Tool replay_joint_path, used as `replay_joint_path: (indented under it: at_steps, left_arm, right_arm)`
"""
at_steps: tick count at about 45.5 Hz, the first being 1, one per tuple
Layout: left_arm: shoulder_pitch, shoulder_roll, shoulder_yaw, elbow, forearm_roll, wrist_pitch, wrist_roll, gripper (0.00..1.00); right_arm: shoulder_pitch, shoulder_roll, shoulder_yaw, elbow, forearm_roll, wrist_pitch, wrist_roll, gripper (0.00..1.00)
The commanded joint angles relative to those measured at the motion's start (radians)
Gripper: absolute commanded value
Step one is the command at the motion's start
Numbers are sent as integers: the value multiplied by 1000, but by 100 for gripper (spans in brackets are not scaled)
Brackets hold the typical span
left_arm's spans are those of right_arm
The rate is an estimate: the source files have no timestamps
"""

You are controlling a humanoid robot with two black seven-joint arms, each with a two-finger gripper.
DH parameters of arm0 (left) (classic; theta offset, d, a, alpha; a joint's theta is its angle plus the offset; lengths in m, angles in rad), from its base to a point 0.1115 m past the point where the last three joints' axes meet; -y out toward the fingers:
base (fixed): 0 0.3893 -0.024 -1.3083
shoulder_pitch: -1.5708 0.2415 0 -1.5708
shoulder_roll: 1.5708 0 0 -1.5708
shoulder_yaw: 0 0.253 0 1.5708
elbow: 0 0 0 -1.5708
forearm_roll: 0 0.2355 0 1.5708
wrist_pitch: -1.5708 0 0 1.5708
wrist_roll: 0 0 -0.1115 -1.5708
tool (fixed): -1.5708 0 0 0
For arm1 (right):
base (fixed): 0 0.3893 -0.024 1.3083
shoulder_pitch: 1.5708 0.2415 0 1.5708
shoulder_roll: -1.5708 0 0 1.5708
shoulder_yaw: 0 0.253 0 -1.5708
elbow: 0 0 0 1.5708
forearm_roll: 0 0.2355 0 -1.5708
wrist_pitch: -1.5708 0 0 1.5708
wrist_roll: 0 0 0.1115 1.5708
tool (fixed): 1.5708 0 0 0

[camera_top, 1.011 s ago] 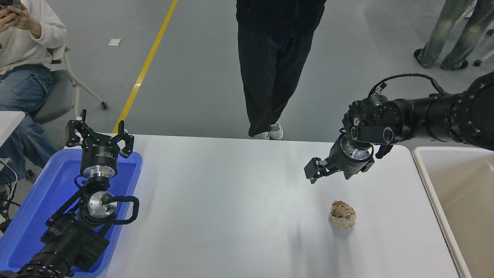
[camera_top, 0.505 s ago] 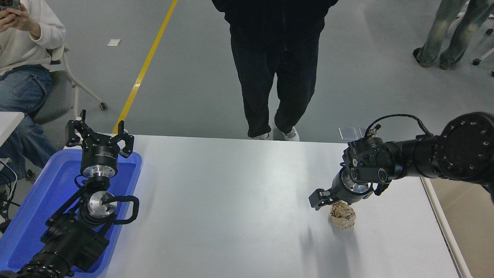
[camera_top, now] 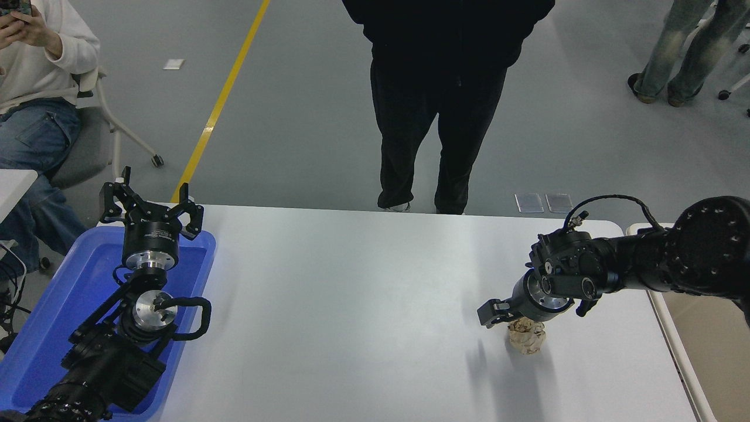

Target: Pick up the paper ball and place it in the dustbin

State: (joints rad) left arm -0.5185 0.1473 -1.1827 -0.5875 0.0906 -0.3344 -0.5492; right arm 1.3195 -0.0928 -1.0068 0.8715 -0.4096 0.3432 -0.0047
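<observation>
1. The paper ball (camera_top: 527, 339) lies on the white table (camera_top: 351, 305), toward its right half and nearer the front edge than the far one.
2. The right end effector (camera_top: 511, 318) sits directly on top of the ball, touching or almost touching its upper side, with one finger (camera_top: 491, 310) jutting out to the ball's left.
3. Its body hides the other finger, but the end effector is spread, not gripping the paper.
4. The dustbin (camera_top: 668, 328) stands against the table's right edge, with only its pale rim and part of the inside showing; the ball is apart from it, to its left.
5. The left end effector (camera_top: 151, 206) is parked over a blue tray (camera_top: 53, 328) at the table's left, fingers spread wide and holding nothing.
6. A person in black (camera_top: 439, 105) stands at the far side.
</observation>
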Motion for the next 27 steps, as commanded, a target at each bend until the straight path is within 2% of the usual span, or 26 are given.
replay_joint_path:
  at_steps: [1,27]
  left_arm:
    - [0,0,0,0,0,0,0,99]
    - [0,0,0,0,0,0,0,99]
  right_arm:
    - [-12,-5,1,-2,-24,-13,0,100]
    - [-17,-7,-4,-8,-52,-30,0,98]
